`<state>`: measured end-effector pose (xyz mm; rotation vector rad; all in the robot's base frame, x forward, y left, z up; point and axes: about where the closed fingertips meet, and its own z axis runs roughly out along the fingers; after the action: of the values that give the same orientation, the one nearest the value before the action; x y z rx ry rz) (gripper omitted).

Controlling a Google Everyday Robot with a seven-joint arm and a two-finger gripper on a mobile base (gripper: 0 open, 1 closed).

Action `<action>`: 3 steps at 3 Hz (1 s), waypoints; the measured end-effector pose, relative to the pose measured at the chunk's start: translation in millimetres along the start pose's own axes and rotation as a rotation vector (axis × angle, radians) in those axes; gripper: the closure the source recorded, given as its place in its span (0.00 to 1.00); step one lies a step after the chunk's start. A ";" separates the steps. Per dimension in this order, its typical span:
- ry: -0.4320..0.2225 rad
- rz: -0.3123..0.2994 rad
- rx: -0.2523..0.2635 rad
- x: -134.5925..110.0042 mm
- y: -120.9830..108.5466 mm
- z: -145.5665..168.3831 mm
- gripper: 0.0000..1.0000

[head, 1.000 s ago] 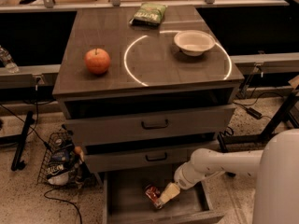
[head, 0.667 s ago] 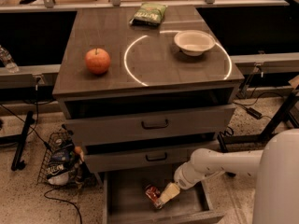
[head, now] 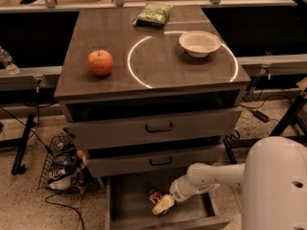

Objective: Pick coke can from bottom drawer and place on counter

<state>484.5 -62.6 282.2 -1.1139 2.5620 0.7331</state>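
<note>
At the left of the desk (head: 91, 32) sits an apple (head: 100, 63). Farther right are a green bag (head: 152, 14) at the far edge and a white bowl (head: 199, 43); none of those are my job. Below, the bottom drawer (head: 127, 207) stands pulled open toward me. The coke can (head: 154, 196) sits on its floor about mid-width, so I judge nothing is lifted yet. The raise and the placing on the desk are all left to do. My claw (head: 163, 205) is down inside the drawer, right against the can's near right side. I cannot tell whether it is apart or clamped. The arm (head: 211, 176) reaches in low from the right, forearm nearly level, wrist angled down and left.
</note>
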 end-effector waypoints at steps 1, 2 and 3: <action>-0.018 0.034 -0.001 1.9 -8.1 34.3 0.00; -0.026 0.046 0.034 6.5 -14.7 64.4 0.00; -0.046 0.071 0.107 11.7 -31.9 97.5 0.00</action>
<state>503.0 -35.7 184.3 -0.9662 2.5804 0.6225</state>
